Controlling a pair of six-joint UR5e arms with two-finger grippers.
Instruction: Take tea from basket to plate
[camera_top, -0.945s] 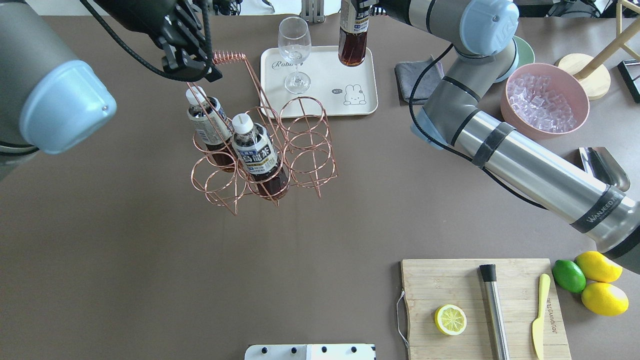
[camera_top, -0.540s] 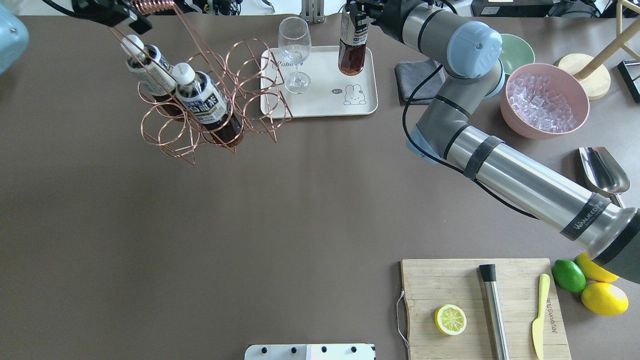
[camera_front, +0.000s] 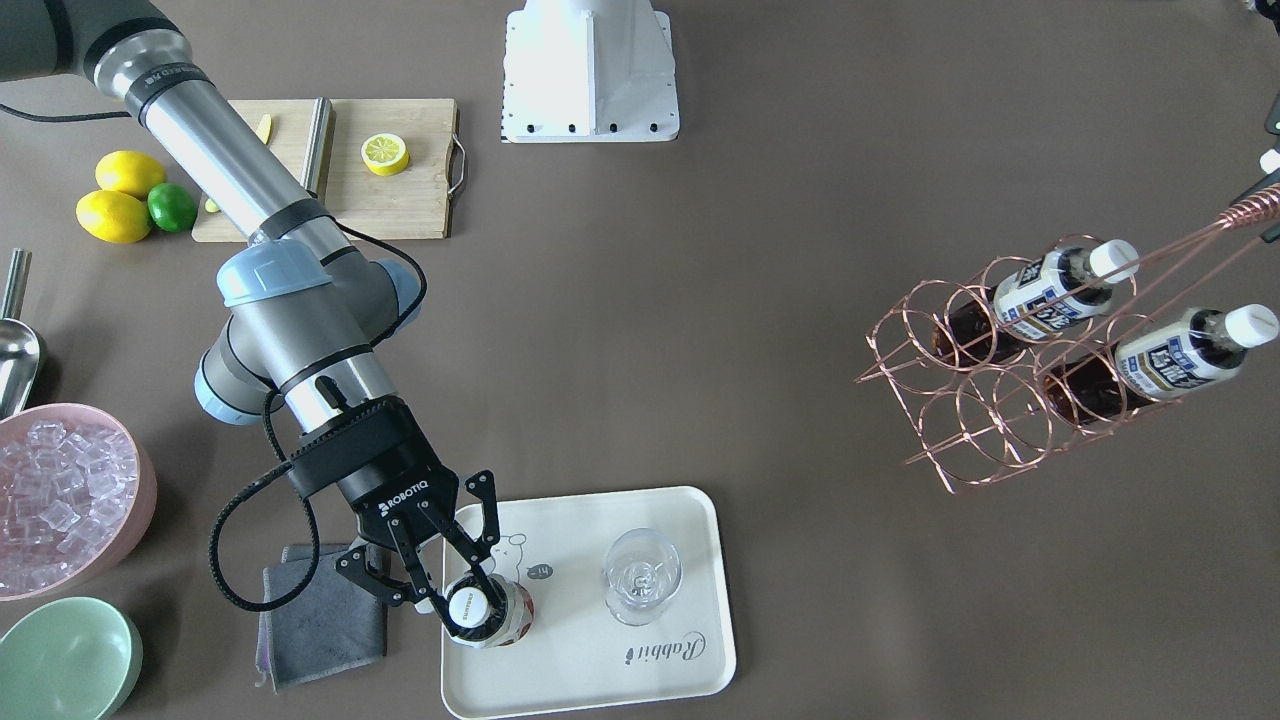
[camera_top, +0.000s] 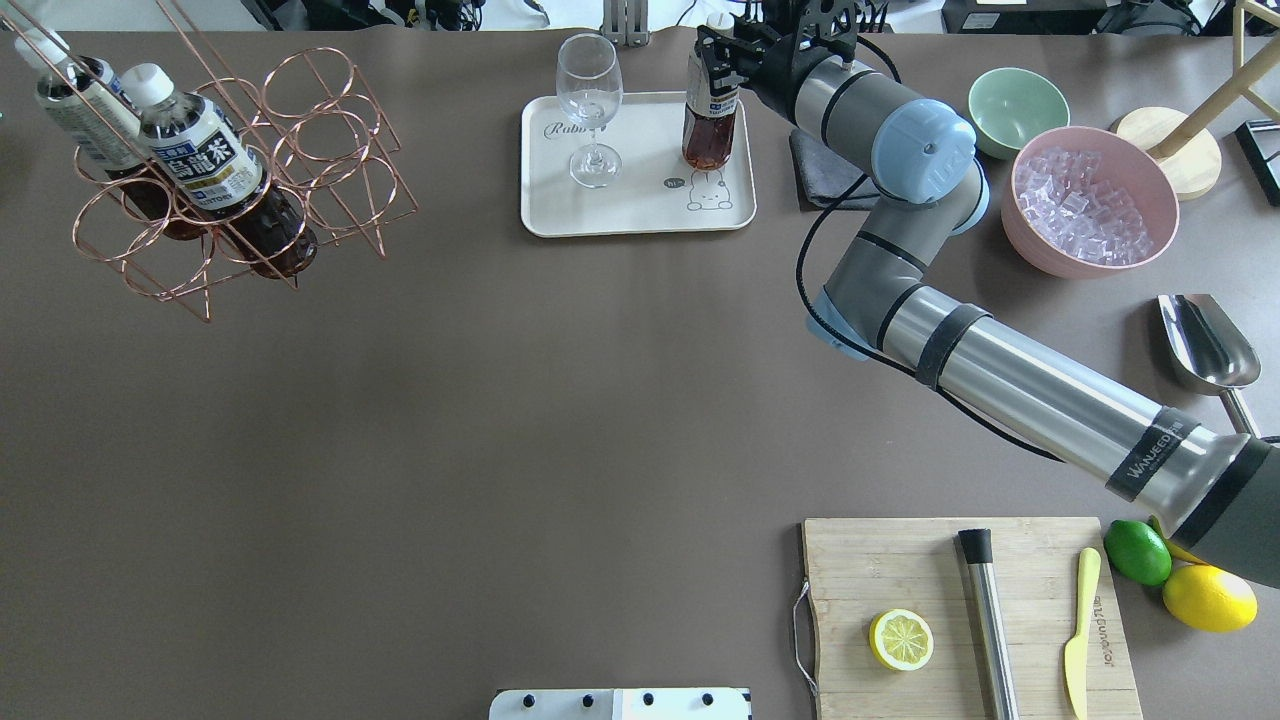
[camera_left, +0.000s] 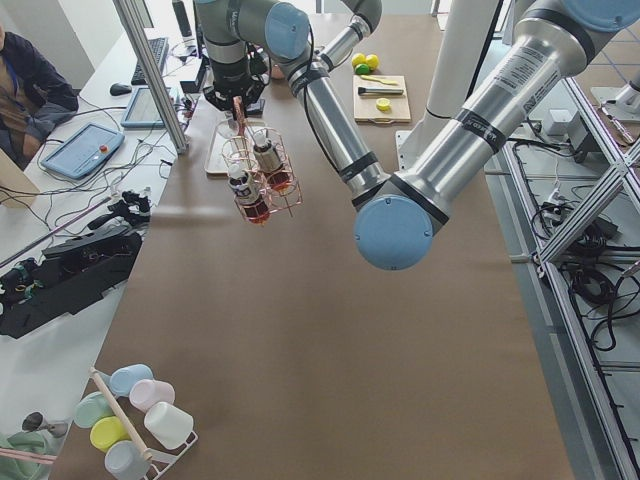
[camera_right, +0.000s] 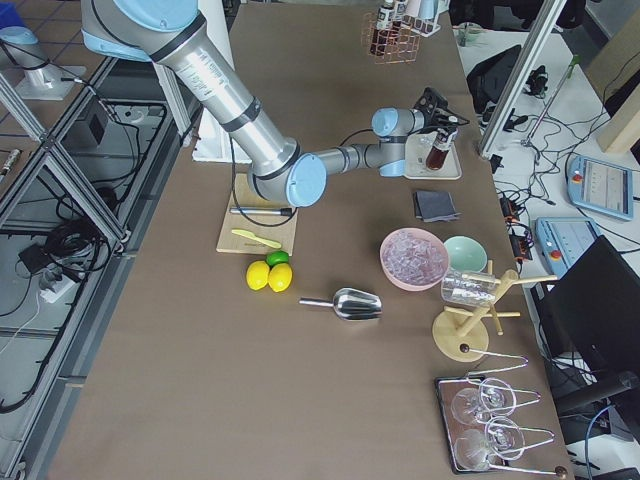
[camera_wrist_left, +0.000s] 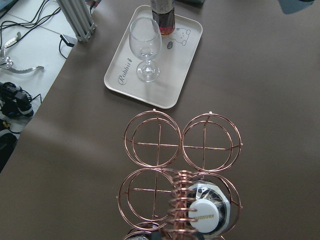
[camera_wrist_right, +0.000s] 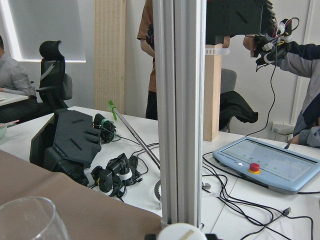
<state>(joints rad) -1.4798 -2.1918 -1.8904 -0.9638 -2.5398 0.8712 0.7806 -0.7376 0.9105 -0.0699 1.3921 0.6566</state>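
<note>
My right gripper (camera_top: 714, 50) is opening around the neck of one tea bottle (camera_top: 708, 125), which stands upright on the cream plate (camera_top: 640, 205) by the bear drawing. The front view shows the fingers around the bottle (camera_front: 500, 622). The copper wire basket (camera_top: 330, 140) hangs tilted in the air at the far left, with two more tea bottles (camera_top: 205, 165) in it. My left gripper (camera_left: 238, 100) holds it by the coil handle (camera_front: 1248, 212). Its fingers are mostly out of frame. The left wrist view looks down on the basket (camera_wrist_left: 181, 145).
A wine glass (camera_top: 588, 110) stands on the plate left of the bottle. A grey cloth (camera_top: 822, 175), a mint bowl (camera_top: 1012, 105) and a pink bowl of ice (camera_top: 1090, 200) lie right of the plate. A cutting board (camera_top: 960, 620) is at front right.
My left arm carried the basket with its two bottles to the left, away from the plate. My right gripper lowered its bottle down onto the plate.
</note>
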